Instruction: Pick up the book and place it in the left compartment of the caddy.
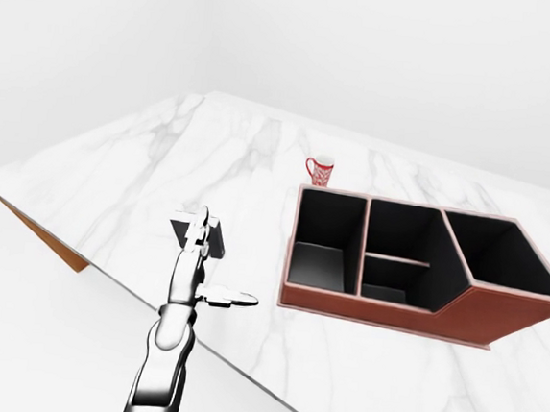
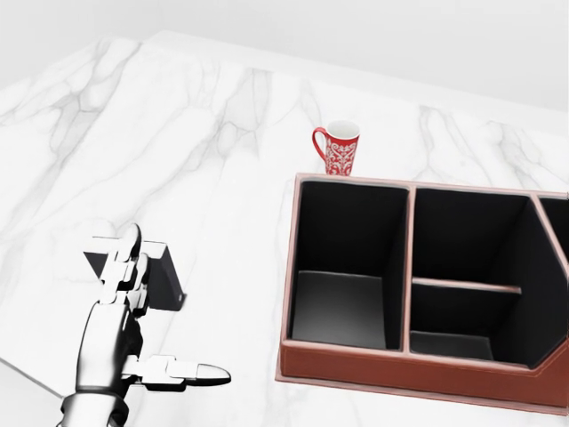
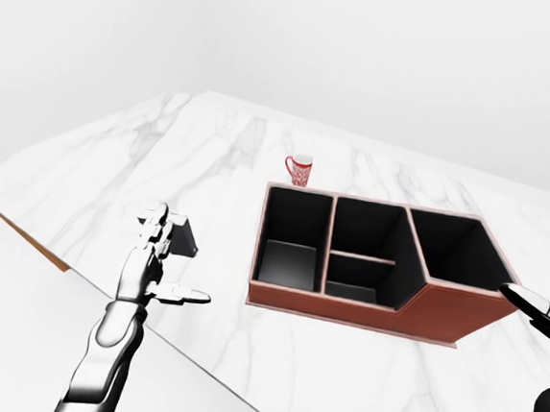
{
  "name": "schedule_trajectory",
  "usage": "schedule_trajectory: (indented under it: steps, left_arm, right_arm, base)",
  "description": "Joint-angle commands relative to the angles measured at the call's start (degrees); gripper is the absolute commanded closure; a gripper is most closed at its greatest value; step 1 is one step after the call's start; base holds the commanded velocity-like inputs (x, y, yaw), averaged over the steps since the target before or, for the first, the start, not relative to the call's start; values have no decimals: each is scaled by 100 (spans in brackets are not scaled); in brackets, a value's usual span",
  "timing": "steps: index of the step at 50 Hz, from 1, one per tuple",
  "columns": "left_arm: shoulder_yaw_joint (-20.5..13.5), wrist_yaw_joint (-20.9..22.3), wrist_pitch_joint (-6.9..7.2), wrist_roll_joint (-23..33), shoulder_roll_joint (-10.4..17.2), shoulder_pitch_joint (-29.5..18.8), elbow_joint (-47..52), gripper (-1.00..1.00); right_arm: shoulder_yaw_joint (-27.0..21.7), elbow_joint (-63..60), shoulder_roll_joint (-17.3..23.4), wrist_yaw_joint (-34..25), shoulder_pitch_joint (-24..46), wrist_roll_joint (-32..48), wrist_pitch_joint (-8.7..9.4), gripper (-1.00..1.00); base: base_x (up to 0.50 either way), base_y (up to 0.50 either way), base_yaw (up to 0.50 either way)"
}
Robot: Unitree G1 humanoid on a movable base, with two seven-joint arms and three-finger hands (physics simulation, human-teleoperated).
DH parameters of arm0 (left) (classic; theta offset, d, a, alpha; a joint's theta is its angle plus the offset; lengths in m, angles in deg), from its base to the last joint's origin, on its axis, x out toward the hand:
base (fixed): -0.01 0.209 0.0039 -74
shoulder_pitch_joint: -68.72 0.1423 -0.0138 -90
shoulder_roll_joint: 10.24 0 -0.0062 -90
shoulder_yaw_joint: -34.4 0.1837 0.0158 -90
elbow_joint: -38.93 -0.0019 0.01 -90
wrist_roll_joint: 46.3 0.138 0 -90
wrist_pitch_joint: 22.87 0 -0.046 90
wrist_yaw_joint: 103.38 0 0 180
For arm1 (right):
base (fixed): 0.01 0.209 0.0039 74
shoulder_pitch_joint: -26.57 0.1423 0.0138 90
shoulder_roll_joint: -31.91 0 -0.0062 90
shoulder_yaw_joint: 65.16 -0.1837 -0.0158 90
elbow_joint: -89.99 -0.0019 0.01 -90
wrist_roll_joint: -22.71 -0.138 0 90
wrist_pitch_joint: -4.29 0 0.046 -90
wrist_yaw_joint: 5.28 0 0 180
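Observation:
A dark book (image 2: 161,272) with a white page edge stands upright on the marble table (image 2: 213,133), at the lower left of the head view. My left hand (image 2: 165,310) stands open just below it. The straight fingers (image 2: 124,258) overlap the book's left part in the picture and the thumb (image 2: 182,371) points right; I cannot tell if they touch the book. The brown caddy (image 2: 356,366) with black insides sits to the right, and its left compartment (image 2: 342,267) holds nothing. Of my right hand only one finger (image 3: 538,311) and a dark part below it show at the right edge of the right-eye view.
A red and white mug (image 2: 339,148) stands just above the caddy's left compartment in the head view. The table's near edge (image 1: 132,295) runs diagonally under my left forearm, with a brown underside (image 1: 52,244) showing at the left.

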Motion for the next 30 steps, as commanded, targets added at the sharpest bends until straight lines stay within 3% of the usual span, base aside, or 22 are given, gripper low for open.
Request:
schedule_trajectory:
  steps: [1, 30]
  left_arm:
    - [17, 34, 0, -9, -6, 64, 138, -100]
    - [8, 49, 0, -43, -10, 60, 125, -100]
  right_arm:
    - [-16, -47, 6, 6, 0, -17, 0, -100]
    - [-26, -48, 1, 28, -1, -75, 0, -100]
  base:
    - [20, 10, 0]
    - [19, 8, 0]
